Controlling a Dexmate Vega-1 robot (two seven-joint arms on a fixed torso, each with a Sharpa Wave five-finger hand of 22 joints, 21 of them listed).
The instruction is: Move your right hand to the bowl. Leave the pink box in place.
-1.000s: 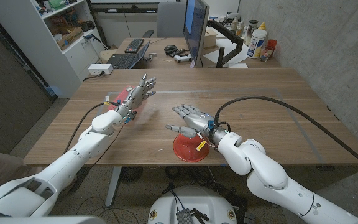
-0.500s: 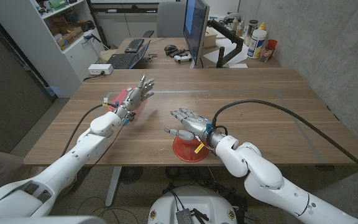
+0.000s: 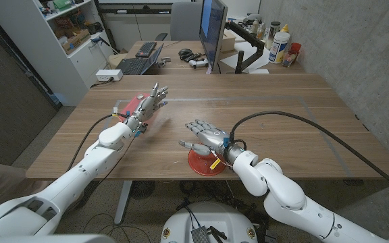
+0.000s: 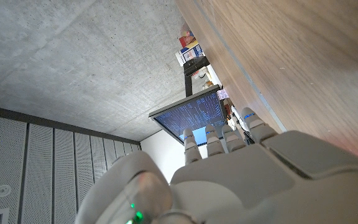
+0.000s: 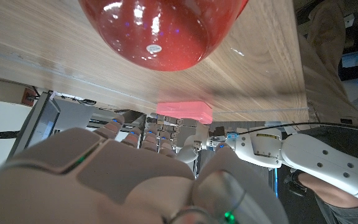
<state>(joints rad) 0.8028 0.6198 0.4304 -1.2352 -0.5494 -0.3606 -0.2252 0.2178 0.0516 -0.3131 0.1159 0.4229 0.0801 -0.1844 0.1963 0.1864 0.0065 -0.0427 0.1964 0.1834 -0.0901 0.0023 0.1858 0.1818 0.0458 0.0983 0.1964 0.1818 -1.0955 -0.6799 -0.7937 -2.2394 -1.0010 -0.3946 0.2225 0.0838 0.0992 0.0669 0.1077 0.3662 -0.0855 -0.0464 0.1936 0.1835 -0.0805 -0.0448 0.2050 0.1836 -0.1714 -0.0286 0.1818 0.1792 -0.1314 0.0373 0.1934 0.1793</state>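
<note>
The red bowl (image 3: pixel 205 160) sits at the counter's (image 3: pixel 282 128) near edge, with the right hand (image 3: pixel 204 133) hovering released just above it. A short, gentle descent is advised, well apart from the pink box (image 3: pixel 135 105) beneath the released left hand (image 3: pixel 148 103).

The head view looks down from above the near edge of the wooden table (image 3: pixel 262 128), facing across it toward a monitor (image 3: pixel 213 30) beyond the far edge. The left wrist view sits close behind the left hand (image 4: pixel 241 180), turned over, facing that monitor (image 4: pixel 194 115). The right wrist view sits close behind the right hand (image 5: pixel 123 174), just beside the red bowl (image 5: pixel 160 31), facing the pink box (image 5: pixel 184 110); the head view shares the bowl (image 3: pixel 201 160) and box (image 3: pixel 132 104).
</note>
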